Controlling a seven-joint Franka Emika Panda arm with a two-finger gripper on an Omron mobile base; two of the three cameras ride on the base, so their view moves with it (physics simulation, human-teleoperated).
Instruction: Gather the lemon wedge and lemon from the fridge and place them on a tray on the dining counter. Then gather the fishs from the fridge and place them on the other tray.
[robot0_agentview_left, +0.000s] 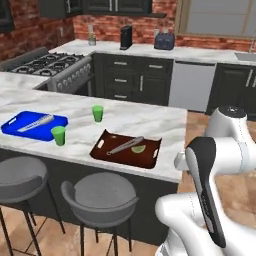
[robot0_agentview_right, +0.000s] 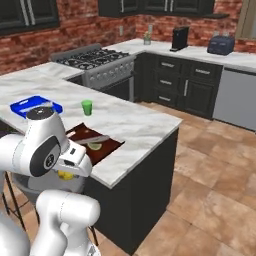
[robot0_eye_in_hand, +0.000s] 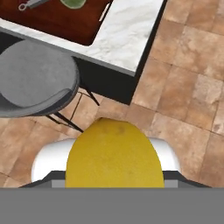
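The jaws (robot0_eye_in_hand: 114, 181) hold the lemon (robot0_eye_in_hand: 114, 157) above counter height in front of the robot, over the floor just short of a grey stool (robot0_eye_in_hand: 33, 81). The brown tray (robot0_agentview_left: 150, 156), with a lemon wedge (robot0_agentview_left: 138, 148) and a utensil (robot0_agentview_left: 125, 145) on it, sits on the table's (robot0_agentview_left: 150, 122) near edge. From the jaws the tray lies ahead and lower, so the lemon likely needs carrying forward over the rim and lowering.

Lemon wedge (robot0_agentview_left: 138, 148) lies on the tray (robot0_agentview_left: 102, 150), dining counter (robot0_agentview_left: 150, 122).
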